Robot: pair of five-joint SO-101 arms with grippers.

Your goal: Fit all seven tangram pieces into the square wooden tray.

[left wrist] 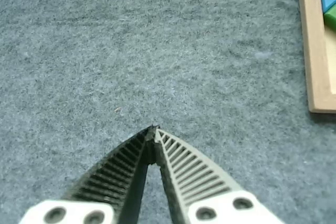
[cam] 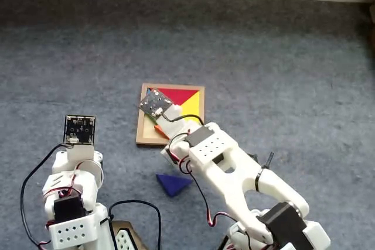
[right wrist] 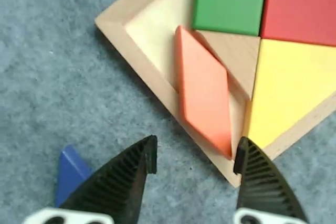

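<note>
Tangram pieces: several sit in the square wooden tray (cam: 140,122) (right wrist: 155,80), which lies mid-carpet in front of both arms. Red triangle (cam: 181,94) (right wrist: 302,3) and yellow triangle (cam: 194,107) (right wrist: 289,87) are seated and touch each other. A green piece (right wrist: 228,1) lies beside the red. An orange parallelogram (right wrist: 205,93) lies askew across bare tray floor, not seated, w/ one tip at the rim nearest the right gripper. We can't tell if that tip rests on the rim. A blue triangle (cam: 173,184) (right wrist: 71,171) lies outside on the grey carpet (cam: 263,57), near the tray, betw. the two arms.

Right gripper (right wrist: 194,156) is over the tray edge by the orange piece, fingers spread, gripping nothing. Left gripper (left wrist: 154,129) is over bare carpet, apart from the tray, fingertips pressed together. In its wrist view we note the tray's rim (left wrist: 315,51), w/ blue and green pieces inside.
</note>
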